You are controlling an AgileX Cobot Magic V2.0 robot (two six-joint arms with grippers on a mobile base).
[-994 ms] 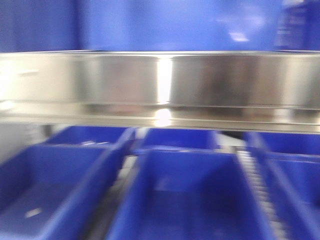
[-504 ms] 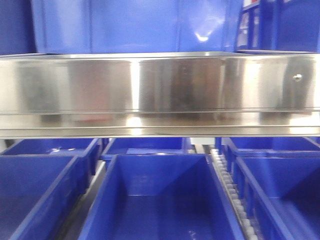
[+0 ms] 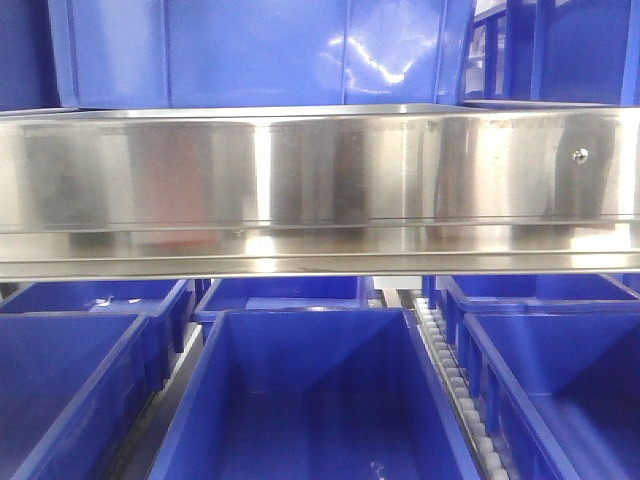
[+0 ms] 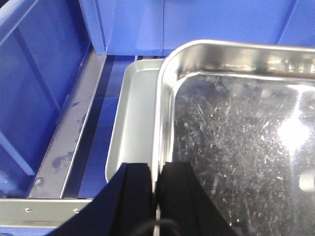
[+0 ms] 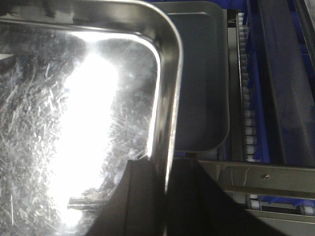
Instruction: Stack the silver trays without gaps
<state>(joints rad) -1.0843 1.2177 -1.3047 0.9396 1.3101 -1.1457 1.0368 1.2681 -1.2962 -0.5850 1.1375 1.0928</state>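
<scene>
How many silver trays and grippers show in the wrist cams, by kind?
Silver trays: 2 (upper tray, lower tray beneath it)
Grippers: 2 (left gripper, right gripper, each clamped on the upper tray's rim)
Total: 4

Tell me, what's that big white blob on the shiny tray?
Right wrist view: bright glare washes out the upper tray, and the lower tray sits dark in shadow. Left wrist view: smaller glare near the right edge, scratches sharp. Front view: the shelf rail shows streaky reflections.
</scene>
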